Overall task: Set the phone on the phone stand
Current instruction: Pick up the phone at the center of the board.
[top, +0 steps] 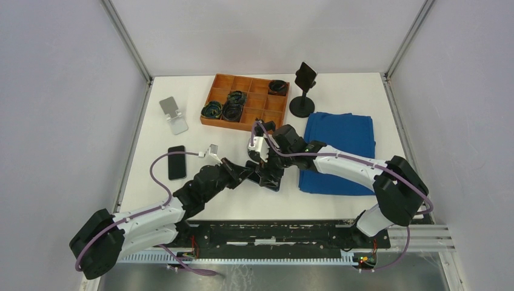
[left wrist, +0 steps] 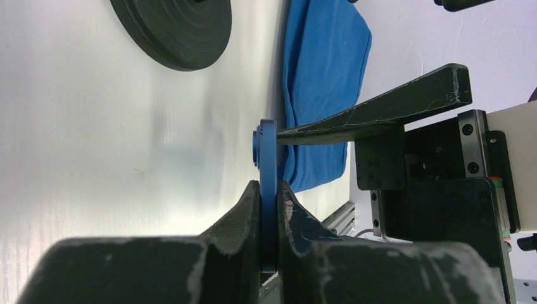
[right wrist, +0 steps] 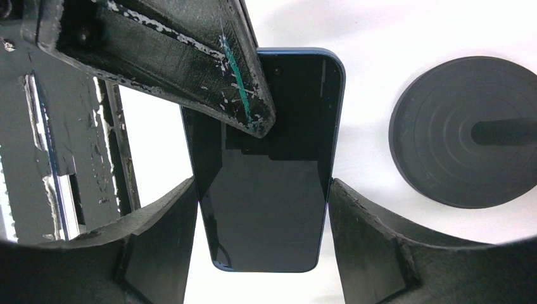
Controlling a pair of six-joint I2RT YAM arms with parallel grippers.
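A dark blue phone (right wrist: 297,101) hangs above the table between both arms, which meet at mid-table. My right gripper (right wrist: 263,185) is shut across the phone's width, its fingers touching both long sides. My left gripper (left wrist: 268,190) is shut on the phone's (left wrist: 267,158) thin body, one pad on the screen and one on the back; its finger (right wrist: 190,57) lies across the screen in the right wrist view. From above the phone is hidden among the jaws, left (top: 251,173) and right (top: 271,171). The black phone stand (top: 305,91) rises from a round base (right wrist: 468,133) at the back.
A folded blue cloth (top: 339,151) lies at the right. An orange tray (top: 242,125) of black coiled items sits at the back. A silver bent stand (top: 173,115) and a second, black phone (top: 176,162) rest on the left of the table.
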